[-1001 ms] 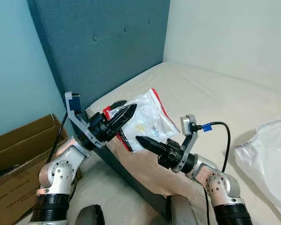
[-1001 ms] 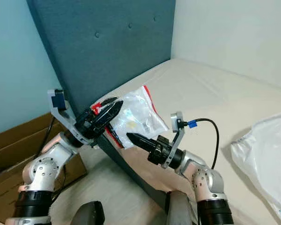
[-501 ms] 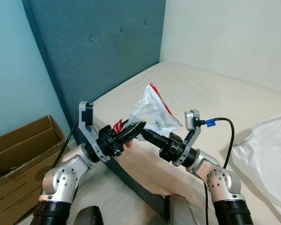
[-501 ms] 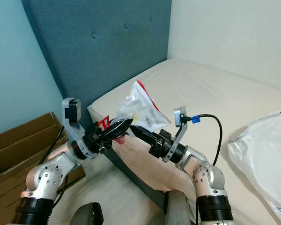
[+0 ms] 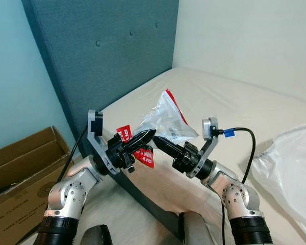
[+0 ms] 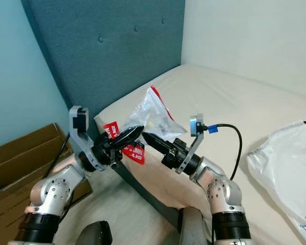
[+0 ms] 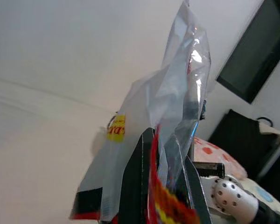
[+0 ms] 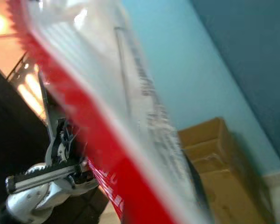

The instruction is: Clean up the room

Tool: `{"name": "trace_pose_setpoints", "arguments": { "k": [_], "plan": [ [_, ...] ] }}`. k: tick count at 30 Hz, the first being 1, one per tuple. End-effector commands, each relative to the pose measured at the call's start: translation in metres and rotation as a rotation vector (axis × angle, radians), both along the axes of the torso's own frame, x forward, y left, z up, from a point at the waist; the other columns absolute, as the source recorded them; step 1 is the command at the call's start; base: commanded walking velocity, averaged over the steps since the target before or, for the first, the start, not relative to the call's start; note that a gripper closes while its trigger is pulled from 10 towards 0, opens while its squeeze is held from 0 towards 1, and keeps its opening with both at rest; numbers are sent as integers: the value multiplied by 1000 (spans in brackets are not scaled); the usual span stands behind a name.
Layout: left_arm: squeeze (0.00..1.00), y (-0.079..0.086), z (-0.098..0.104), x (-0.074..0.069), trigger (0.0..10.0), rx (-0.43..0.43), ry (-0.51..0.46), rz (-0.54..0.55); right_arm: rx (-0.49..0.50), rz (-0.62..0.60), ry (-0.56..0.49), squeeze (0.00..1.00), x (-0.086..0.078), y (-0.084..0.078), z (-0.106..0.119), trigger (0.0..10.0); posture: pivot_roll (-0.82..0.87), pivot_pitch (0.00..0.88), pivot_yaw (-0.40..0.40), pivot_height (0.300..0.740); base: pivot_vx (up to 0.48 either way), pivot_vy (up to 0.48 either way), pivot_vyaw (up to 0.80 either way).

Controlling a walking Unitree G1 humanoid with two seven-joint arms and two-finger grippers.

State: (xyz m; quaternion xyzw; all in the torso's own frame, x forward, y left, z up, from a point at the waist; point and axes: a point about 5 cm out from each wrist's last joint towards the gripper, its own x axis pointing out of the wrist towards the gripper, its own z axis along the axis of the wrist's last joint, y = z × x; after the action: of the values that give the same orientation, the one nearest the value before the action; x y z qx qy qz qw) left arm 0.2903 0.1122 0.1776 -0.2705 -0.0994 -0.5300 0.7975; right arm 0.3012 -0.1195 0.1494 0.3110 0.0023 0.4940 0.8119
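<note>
A clear plastic bag (image 5: 166, 118) with a red edge and a red label hangs above the near corner of the bed (image 5: 234, 102). My left gripper (image 5: 147, 136) is shut on the bag's lower edge, where the red label dangles. From the other side my right gripper (image 5: 159, 141) meets it tip to tip. In the left wrist view the bag (image 7: 177, 93) rises from between the black fingers (image 7: 135, 186). In the right wrist view the bag (image 8: 107, 93) runs close across the lens between the dark fingers, so that gripper looks shut on it too.
A tall blue headboard (image 5: 107, 51) stands behind the bed corner. An open cardboard box (image 5: 20, 163) sits on the floor at the left. A large white plastic bag (image 5: 290, 163) lies on the mattress at the right. White walls enclose the bed's far side.
The left gripper has lifted the bag off the mattress and swung it toward the middle. The right gripper has risen to meet it and closed on it. The red label now hangs below.
</note>
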Motion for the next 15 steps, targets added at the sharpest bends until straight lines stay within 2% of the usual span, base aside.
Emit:
{"name": "trace_pose_setpoints", "arguments": {
  "k": [1,3,4,5,7,10,12,13,14,15],
  "plan": [
    [0,2,-3,6,0,4,15,53,14,-93,10,1000,9,-9,1,10000,-75,0,-12,550,0,0,0],
    [0,9,-7,16,0,6,40,157,43,-146,16,1000,12,-17,0,10000,-74,0,-13,550,0,0,0],
    [0,9,-7,16,0,6,40,157,43,-146,16,1000,12,-17,0,10000,-74,0,-13,550,0,0,0],
    [0,15,-11,22,0,4,62,228,57,-191,30,1000,15,-23,-1,10000,-76,0,-14,550,0,0,0],
    [0,35,-27,35,0,-29,167,415,74,-335,71,1000,22,-42,-7,10000,-78,0,-13,550,0,0,0],
    [0,43,-33,38,0,-44,211,479,75,-390,86,1000,25,-49,-9,10000,-78,0,-13,550,0,0,0],
    [0,63,-55,40,0,-61,322,614,42,-628,141,1000,34,-77,-18,10000,-84,0,-10,550,0,0,0],
    [0,63,-55,40,0,-61,322,614,42,-628,141,1000,34,-77,-18,10000,-84,0,-10,550,0,0,0],
    [0,73,-69,38,0,-52,388,687,-91,-737,146,1000,36,-89,-23,10000,-84,0,-8,550,0,0,0],
    [0,73,-69,38,0,-52,388,687,-91,-737,146,1000,36,-89,-23,10000,-84,0,-8,550,0,0,0]
  ]
}}
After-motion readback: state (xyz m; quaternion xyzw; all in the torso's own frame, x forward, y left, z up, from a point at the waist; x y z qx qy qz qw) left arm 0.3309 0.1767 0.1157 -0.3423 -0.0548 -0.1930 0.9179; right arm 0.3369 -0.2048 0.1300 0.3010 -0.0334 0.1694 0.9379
